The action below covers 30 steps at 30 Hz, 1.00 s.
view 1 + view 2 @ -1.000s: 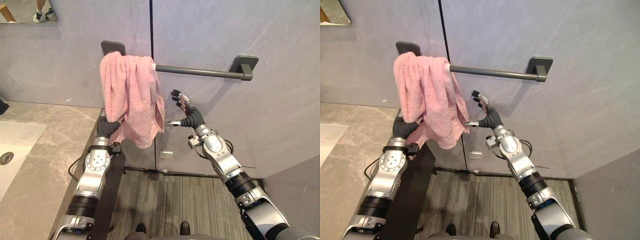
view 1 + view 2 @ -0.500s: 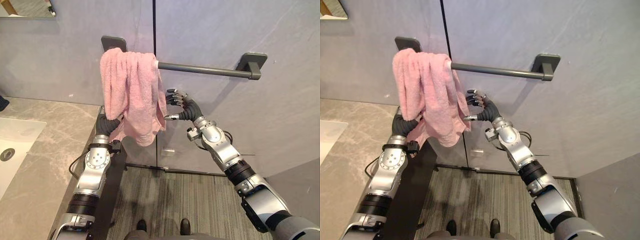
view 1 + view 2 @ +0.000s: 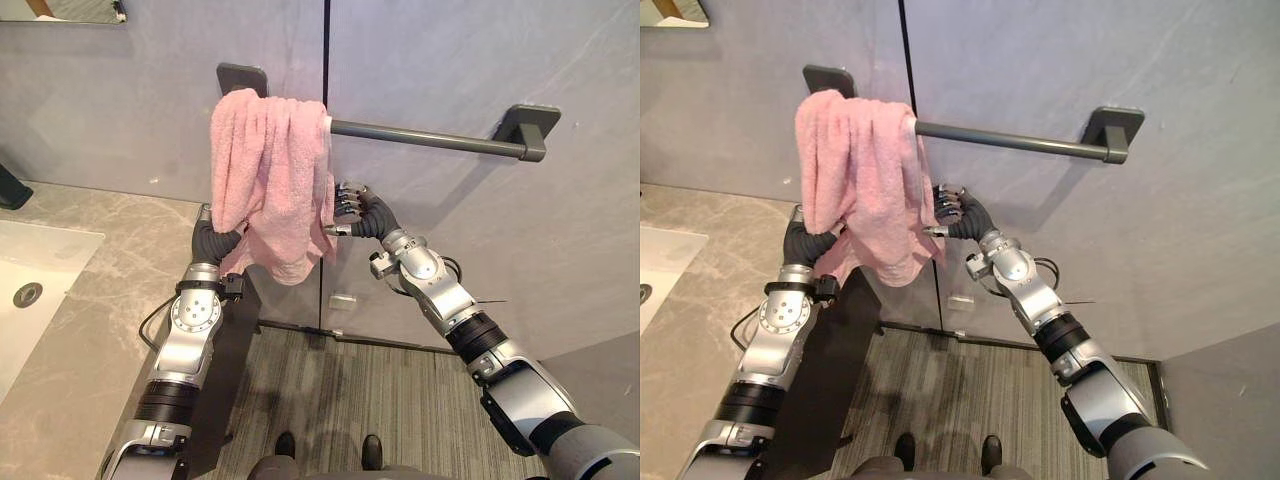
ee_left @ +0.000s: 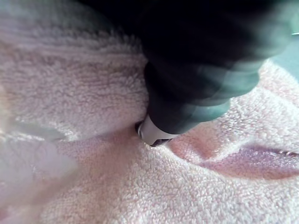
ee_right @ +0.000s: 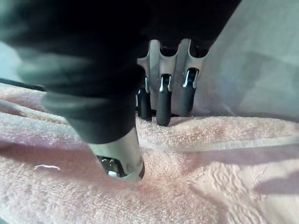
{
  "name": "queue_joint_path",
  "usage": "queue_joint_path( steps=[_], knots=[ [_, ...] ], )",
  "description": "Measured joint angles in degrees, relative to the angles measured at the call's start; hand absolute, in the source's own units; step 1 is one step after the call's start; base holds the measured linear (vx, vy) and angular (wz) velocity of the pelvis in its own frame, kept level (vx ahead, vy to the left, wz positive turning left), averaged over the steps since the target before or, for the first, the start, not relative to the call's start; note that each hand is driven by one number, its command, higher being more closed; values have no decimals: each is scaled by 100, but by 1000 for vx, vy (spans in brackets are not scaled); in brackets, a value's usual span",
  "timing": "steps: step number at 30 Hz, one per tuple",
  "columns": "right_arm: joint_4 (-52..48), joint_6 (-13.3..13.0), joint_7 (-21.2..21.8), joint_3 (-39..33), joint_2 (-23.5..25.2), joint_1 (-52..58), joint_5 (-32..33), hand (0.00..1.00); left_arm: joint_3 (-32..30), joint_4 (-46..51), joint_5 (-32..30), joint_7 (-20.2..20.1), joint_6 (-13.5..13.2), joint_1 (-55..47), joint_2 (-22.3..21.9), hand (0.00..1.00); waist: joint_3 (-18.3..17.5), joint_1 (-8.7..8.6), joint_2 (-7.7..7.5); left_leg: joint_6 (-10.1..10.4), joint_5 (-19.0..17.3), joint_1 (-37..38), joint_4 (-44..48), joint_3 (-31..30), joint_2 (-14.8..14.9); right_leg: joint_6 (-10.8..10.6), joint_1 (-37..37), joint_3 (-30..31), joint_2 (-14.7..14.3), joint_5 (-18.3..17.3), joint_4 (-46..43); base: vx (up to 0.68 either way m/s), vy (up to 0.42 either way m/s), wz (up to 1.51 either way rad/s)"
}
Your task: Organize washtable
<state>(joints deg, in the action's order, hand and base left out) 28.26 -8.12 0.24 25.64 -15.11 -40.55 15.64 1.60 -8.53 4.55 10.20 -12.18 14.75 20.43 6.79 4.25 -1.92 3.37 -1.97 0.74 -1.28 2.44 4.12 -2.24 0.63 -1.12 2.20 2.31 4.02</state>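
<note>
Right wrist view: right hand (image 5: 163, 100) is apparently closing on the pink towel (image 5: 210, 186) at its edge; draw it evenly toward the bare end of the rail (image 3: 430, 137). I cannot tell the grip of the left hand (image 3: 211, 243) under the cloth.

Fluffy looped cloth towel (image 3: 270, 180) on a matt dark metal rail (image 3: 430, 137).

Bathroom: wall-mounted towel bar (image 3: 430, 136) at 1 o'clock carrying a pink towel (image 3: 270, 180); marble tabletop (image 3: 100, 330) with inset white sink (image 3: 30, 300) at 8 o'clock; mirror (image 3: 60, 10) at 11 o'clock.

Both arms raised fwd; L hand (image 3: 213, 241) under towel (image 3: 268, 165), R hand (image 3: 362, 213) fingers+thumb apparently closing on its edge
</note>
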Motion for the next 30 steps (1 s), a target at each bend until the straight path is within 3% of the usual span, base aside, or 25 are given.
queue_joint_path(
  steps=[18, 30],
  knots=[
    [-6, 0, 24, -75, -20, 29, 28, 100, -5, 0, -1, -12, -26, -2, 0, 100, 34, -15, 11, 1, 1, 21, 8, 26, 0, 2, -4, 30, 0, -1, -23, 0, 0, 0],
    [-844, -24, 131, -1109, -247, 1149, 163, 100, -257, 154, 125, -34, -35, -243, -193, 100, 35, -60, 12, 1, 1, 119, 2, 101, 0, 19, 17, 115, 1, -41, -102, -3, -1, -2]
  ],
)
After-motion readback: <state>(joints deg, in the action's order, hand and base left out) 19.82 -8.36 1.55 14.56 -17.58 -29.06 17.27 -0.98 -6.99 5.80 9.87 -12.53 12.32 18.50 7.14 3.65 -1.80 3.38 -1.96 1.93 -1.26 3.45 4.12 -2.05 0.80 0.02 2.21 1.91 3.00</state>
